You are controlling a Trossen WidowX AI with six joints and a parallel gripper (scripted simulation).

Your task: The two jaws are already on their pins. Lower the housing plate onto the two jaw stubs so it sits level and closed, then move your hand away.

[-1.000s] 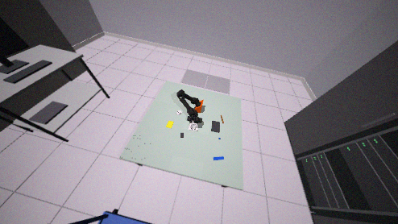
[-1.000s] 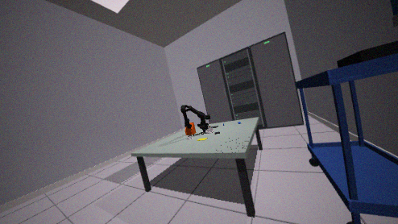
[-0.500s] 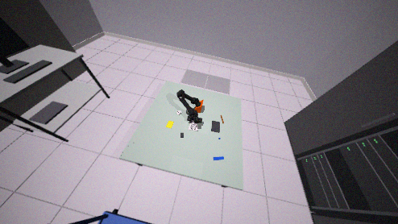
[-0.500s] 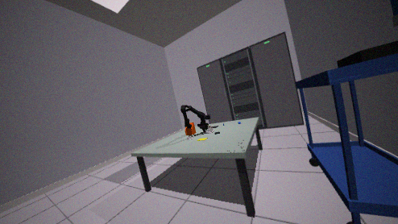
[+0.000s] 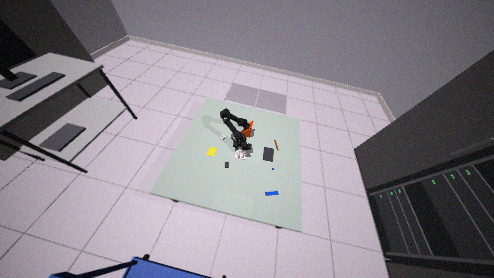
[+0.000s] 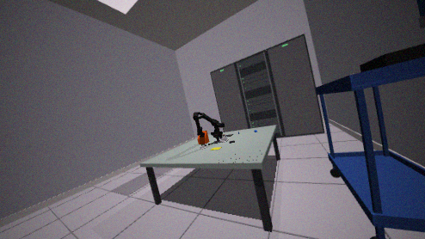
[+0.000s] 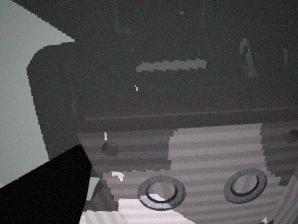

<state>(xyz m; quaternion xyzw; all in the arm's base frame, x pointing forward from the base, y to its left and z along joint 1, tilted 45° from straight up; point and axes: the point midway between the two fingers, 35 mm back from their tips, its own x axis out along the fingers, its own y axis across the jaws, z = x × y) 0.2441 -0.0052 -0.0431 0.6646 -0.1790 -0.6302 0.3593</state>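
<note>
Ribbed, greyish housing plate [image 7: 215,155] [image 5: 240,155] [image 6: 224,138] with grey rings [image 7: 143,196]

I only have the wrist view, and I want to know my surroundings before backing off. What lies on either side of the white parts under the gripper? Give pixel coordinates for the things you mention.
Observer: In the top picture, a yellow piece [image 5: 212,151] [image 6: 216,149] lies to their left and a dark rectangular piece [image 5: 268,154] to their right.
Operator: Anything nearer than the yellow one?
Observer: Yes, a small dark block [image 5: 227,164] [image 6: 231,142], between the two and a little lower in the top picture.
Operator: And the blue bar?
Observer: Farther off, near the table's lower edge in that picture [image 5: 271,193] [image 6: 255,131].
</note>
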